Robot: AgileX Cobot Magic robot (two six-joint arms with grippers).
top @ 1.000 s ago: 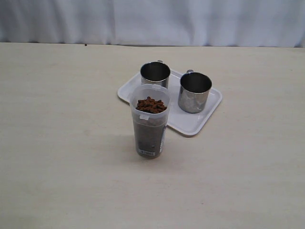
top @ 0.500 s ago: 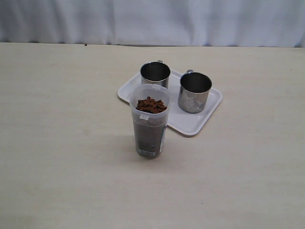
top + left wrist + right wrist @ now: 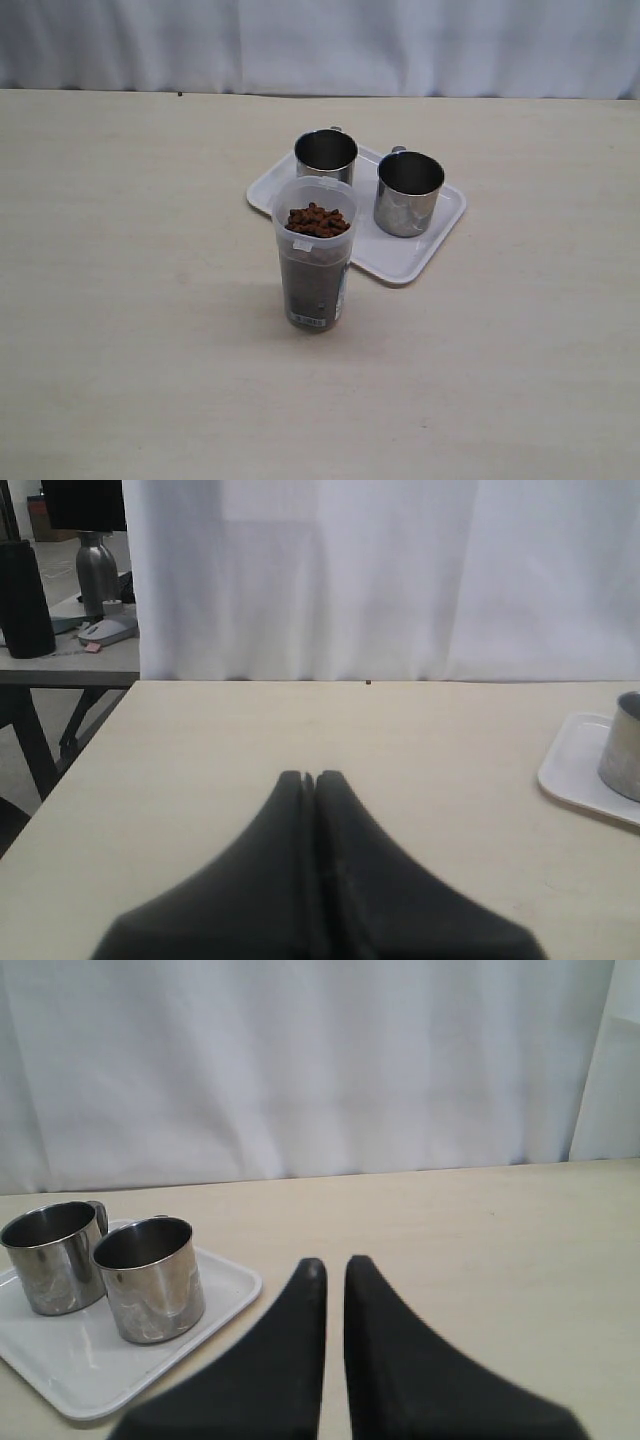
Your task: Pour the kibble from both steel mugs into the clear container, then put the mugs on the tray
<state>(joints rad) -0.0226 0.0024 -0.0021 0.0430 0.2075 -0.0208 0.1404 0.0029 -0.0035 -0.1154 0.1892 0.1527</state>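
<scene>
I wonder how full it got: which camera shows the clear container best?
The exterior view: the clear container shows whole, from rim to base, with kibble heaped near its rim. Neither wrist view shows it at all.

Lab: white curtain [image 3: 380,580], desk [image 3: 62,666] with mouse [image 3: 106,630]

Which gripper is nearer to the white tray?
Right, probably. The right gripper has the tray close beside its jaws; from the left gripper the tray lies farther off, partly out of view.
</scene>
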